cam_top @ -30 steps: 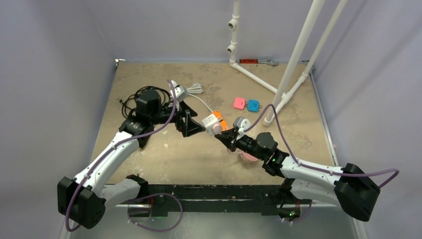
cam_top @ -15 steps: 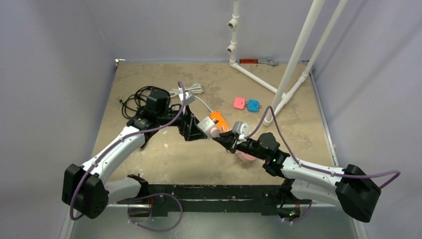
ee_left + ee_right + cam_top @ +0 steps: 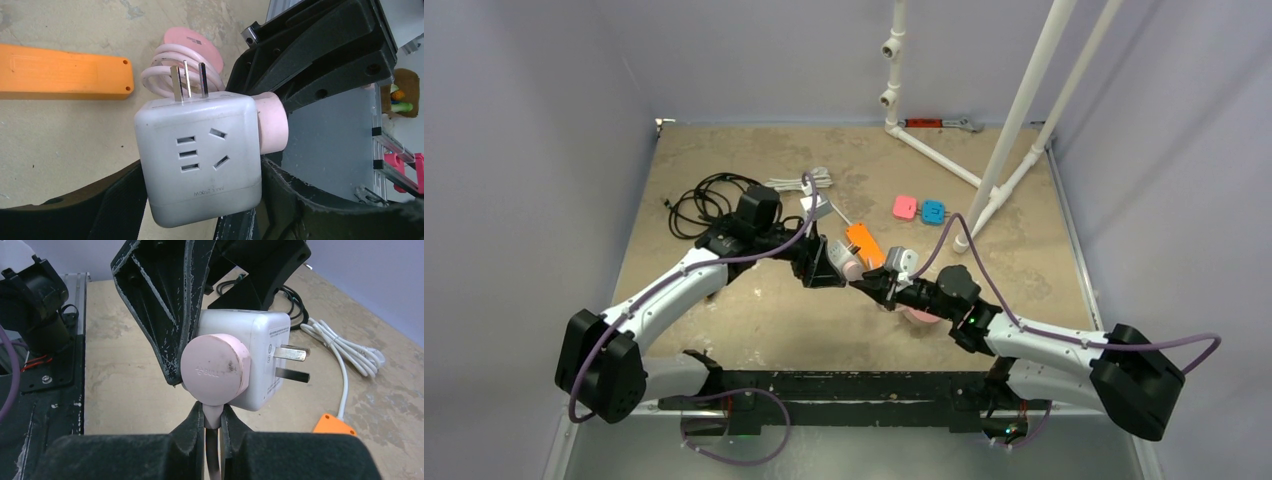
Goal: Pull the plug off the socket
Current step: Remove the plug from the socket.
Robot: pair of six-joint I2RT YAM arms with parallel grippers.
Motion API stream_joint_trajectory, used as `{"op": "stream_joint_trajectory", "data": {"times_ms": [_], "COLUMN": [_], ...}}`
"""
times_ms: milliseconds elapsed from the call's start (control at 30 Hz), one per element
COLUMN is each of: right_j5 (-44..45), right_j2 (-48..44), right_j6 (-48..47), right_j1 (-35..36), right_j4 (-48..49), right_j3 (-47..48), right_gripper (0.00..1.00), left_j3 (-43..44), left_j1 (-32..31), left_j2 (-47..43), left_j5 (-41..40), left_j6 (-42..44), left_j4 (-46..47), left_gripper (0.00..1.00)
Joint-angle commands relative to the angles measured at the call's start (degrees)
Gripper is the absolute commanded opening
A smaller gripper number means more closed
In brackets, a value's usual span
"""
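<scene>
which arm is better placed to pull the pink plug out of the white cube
Right. The right tool is shut on the pink plug at its neck; the left tool flanks the white cube, suited to bracing.

Coiled black cable (image 3: 699, 190) at far left; pink adapter (image 3: 905, 207) just beside blue adapter (image 3: 934, 212); white pipes (image 3: 1024, 100) behind

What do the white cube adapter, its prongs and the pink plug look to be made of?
White cube adapter: likely hard plastic, semi-matte, with moulded slots and grey scuffs.
Prongs: bare metal, going by the flat blades with a silvery sheen.
Pink plug: probably moulded plastic or firm rubber, matte, with embossed lettering and dark smudges on its round face.
</scene>
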Motion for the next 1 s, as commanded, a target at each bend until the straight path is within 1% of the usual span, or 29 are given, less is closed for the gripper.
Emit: {"op": "stream_joint_trajectory", "data": {"times_ms": [0, 67, 200, 233, 400, 467, 500, 533, 567, 667, 733, 800, 967], "right_j5": [-1.0, -0.8, -0.5, -0.4, 0.5, 1.5, 2.2, 3.0, 4.0, 7.2, 8.6, 10.2, 13.7], "right_j2": [-0.7, -0.8, -0.8, -0.8, -0.8, -0.9, -0.9, -1.0, -1.1, -1.7, -2.6, -3.5, -4.7], "right_j6": [-1.5, -1.5, -1.6, -1.5, -1.4, -0.9, -0.7, -0.6, -0.3, 0.8, 1.9, 3.4, 7.8], "right_j1": [0.1, 0.1, 0.1, 0.1, 0.1, 0.1, 0.1, 0.1, 0.1, 0.1, 0.1, 0.1, 0.1], "right_j4": [5.2, 5.1, 5.1, 4.9, 4.9, 4.6, 4.0, 3.2, 2.2, -2.6, -6.0, -9.6, -15.8], "right_j3": [2.6, 2.6, 2.7, 2.7, 2.7, 2.8, 3.1, 3.4, 3.9, 5.5, 6.1, 6.8, 7.6], "right_gripper": [0.0, 0.0, 0.0, 0.0, 0.0, 0.0, 0.03, 0.07, 0.13, 0.37, 0.51, 0.56, 0.61], "left_j3": [2.6, 2.8, 2.9, 2.9, 3.0, 2.8, 2.7, 2.5, 2.5, 2.3, 2.3, 2.4, 2.6], "left_j1": [-0.7, -1.0, -1.3, -1.4, -2.4, -2.8, -2.9, -2.9, -2.9, -2.6, -1.6, -0.6, -0.1], "left_j2": [1.2, 1.5, 1.6, 1.8, 2.2, 1.7, 1.3, 0.9, 0.5, -0.3, 0.0, 0.5, 2.3], "left_j5": [-0.2, -0.6, -1.4, -1.3, -0.8, -0.7, -1.2, -2.3, -4.3, -9.9, -12.1, -13.4, -14.2], "left_j6": [1.9, 2.2, 2.5, 2.6, 3.2, 3.2, 3.1, 3.2, 3.1, 2.5, 1.6, 0.6, 0.1], "left_j4": [-0.4, -1.0, -1.3, -1.4, -1.6, -1.0, -0.7, -0.5, -0.5, -0.5, -0.5, -0.5, -1.4], "left_gripper": [0.69, 0.72, 0.72, 0.67, 0.31, 0.11, 0.03, 0.0, 0.0, 0.0, 0.0, 0.0, 0.0]}}
